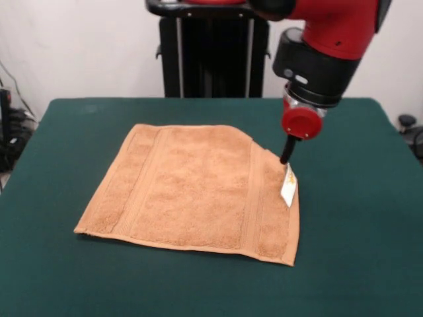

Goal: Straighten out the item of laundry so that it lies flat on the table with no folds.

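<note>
Lying near the middle of the green table (357,264), the tan-orange towel (192,195) is spreading out almost flat, its near edge running left to right and its white tag (289,185) sticking up at the right edge. Farther back, its far right corner is looking turned under, cutting that corner off at a slant. The gripper (286,157) is hanging just above that right edge, beside the tag; I cannot tell whether it is gripping anything.
</note>
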Available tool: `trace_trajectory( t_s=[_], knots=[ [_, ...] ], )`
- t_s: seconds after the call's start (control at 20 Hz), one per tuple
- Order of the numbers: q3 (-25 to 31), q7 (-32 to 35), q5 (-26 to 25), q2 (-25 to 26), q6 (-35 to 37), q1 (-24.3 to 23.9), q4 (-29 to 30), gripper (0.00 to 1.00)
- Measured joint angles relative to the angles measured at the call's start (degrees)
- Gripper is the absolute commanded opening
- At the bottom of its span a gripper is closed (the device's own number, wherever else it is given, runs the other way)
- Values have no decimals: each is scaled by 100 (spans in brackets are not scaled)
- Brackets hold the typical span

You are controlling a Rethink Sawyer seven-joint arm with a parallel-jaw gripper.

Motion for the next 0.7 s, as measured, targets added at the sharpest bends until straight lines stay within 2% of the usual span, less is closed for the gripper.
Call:
trace_trajectory(
  t_s=[0.15,0.7],
  knots=[
    [-262,426,43,156,-324,262,-32,0],
    [-781,1258,173,660,-405,561,-312,0]
  ],
)
